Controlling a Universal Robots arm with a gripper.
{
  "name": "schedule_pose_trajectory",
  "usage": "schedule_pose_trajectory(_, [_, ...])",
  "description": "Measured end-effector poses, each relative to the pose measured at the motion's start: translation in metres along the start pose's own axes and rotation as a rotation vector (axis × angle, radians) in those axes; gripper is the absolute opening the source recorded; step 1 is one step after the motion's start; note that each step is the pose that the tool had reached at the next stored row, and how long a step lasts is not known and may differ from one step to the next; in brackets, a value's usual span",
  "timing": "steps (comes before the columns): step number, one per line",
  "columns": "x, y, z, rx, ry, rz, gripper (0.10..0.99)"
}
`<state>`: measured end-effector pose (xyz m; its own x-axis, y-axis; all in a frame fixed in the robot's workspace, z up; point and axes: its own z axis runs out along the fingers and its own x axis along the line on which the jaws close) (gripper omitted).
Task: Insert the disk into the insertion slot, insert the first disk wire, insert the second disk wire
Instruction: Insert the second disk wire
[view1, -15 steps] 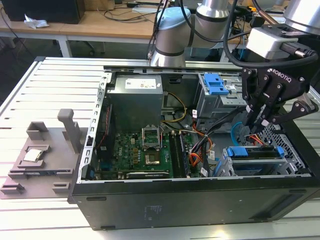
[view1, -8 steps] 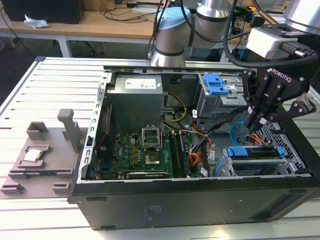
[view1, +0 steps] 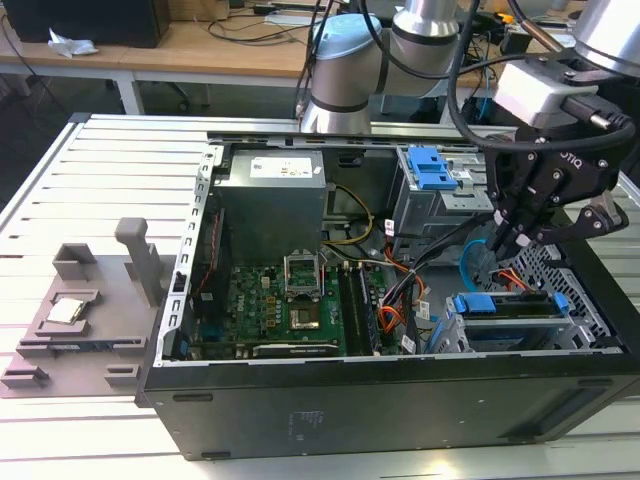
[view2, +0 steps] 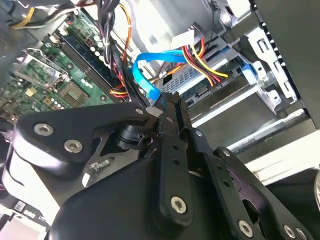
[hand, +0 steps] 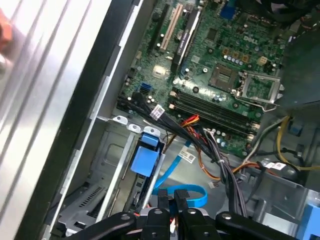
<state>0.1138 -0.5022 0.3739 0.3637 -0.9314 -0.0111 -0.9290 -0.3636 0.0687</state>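
The disk (view1: 505, 318) lies in the insertion slot (view1: 578, 300), the low perforated cage at the exterior view's right of the open computer case, with its blue carrier frame (view1: 488, 303) showing. The same blue frame shows in both wrist views (view2: 250, 70) (hand: 147, 159). My gripper (view1: 505, 245) hangs just above the back of the disk. Its fingers (view2: 172, 107) are shut on the black plug at the end of a flat blue disk wire (view2: 150, 60), which loops in front of them (hand: 187, 192). A red and yellow wire bundle (view2: 207, 65) with a white plug lies over the disk's rear.
A taller grey cage with a blue latch (view1: 435, 170) stands behind the slot. The power supply (view1: 275, 200), the motherboard (view1: 285, 300) and black cable bundles (hand: 205, 145) fill the case. A grey fixture (view1: 80, 310) sits on the slatted table at the exterior view's left.
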Motion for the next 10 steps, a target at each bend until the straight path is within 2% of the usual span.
schedule_pose_trajectory(3, [0.0004, -0.0001, 0.0031, -0.001, 0.0026, 0.032, 0.165])
schedule_pose_trajectory(7, [0.0005, -0.0003, 0.0062, -0.002, 0.0029, 0.104, 0.165])
schedule_pose_trajectory(10, [0.0005, -0.0005, 0.0087, -0.002, -0.0016, 0.204, 0.165])
